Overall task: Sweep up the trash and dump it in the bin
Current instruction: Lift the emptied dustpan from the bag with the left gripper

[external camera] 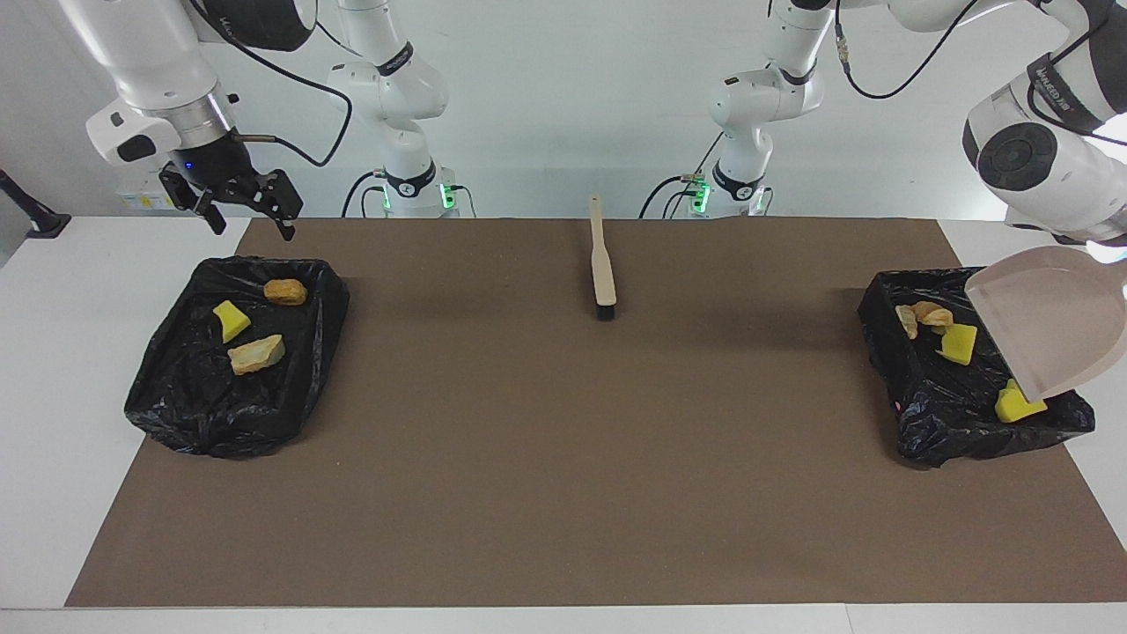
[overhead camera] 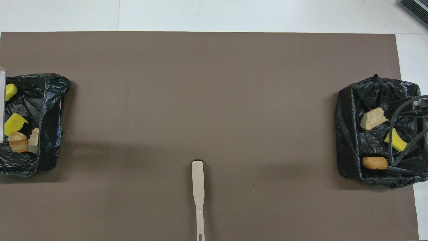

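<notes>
The trash is all in bags. A yellow wedge (external camera: 1019,403) lies just under the lip of the dustpan (external camera: 1048,317), at about five o'clock inside the bin (external camera: 933,423). That bin sits at three o'clock in the facing view, at the left arm's end of the bench. Another yellow piece (external camera: 958,342) and tan lumps (external camera: 924,315) rest toward its eleven o'clock corner. The dustpan hangs steeply tilted over this bin, mouth down and empty as far as can be seen. The left pincer is past the frame edge, clamped narrow on the dustpan's handle. A second bin (external camera: 194,414) at nine o'clock holds three more pieces (external camera: 256,354). The right pincer (external camera: 246,207) waits above its twelve o'clock rim, fingers wide and holding nothing. The brush (external camera: 604,264) lies on the brown mat (external camera: 563,484) at twelve o'clock, untouched, and no scraps show on the mat. The step in hand looks like the end of the dump. The next move likely calls for levelling the dustpan and lifting it clear without snagging the loose bag, then setting it down.
</notes>
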`<state>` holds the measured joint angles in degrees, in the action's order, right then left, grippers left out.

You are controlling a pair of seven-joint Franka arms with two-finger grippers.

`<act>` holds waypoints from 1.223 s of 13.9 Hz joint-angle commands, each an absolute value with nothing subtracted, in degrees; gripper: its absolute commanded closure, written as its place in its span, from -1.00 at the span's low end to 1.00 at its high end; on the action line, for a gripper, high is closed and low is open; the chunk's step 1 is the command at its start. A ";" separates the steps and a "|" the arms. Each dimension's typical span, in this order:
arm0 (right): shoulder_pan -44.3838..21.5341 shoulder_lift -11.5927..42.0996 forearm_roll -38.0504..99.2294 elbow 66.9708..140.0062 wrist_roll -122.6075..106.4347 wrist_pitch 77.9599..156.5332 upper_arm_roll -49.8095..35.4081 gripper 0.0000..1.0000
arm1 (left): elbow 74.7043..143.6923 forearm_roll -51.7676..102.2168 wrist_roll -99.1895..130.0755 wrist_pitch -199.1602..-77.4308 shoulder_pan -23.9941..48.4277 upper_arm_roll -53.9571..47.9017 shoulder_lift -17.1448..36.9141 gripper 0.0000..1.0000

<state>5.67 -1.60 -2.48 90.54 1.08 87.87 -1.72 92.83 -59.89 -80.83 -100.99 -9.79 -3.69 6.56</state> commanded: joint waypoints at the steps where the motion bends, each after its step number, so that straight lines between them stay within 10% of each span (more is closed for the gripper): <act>1: 6.24 -3.52 -1.32 92.64 1.41 87.36 -2.11 -1.00 | 89.92 -55.73 -80.33 -94.94 -6.08 -3.08 6.68 1.00; 17: 6.24 -3.43 -1.32 92.64 1.49 87.36 -2.11 -1.00 | 89.03 -15.23 -25.27 -82.00 8.68 -5.80 4.74 1.00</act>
<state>5.66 -2.27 -2.44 91.49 1.08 87.86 -1.73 87.89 -19.00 -33.82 -82.31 5.57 -6.21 4.94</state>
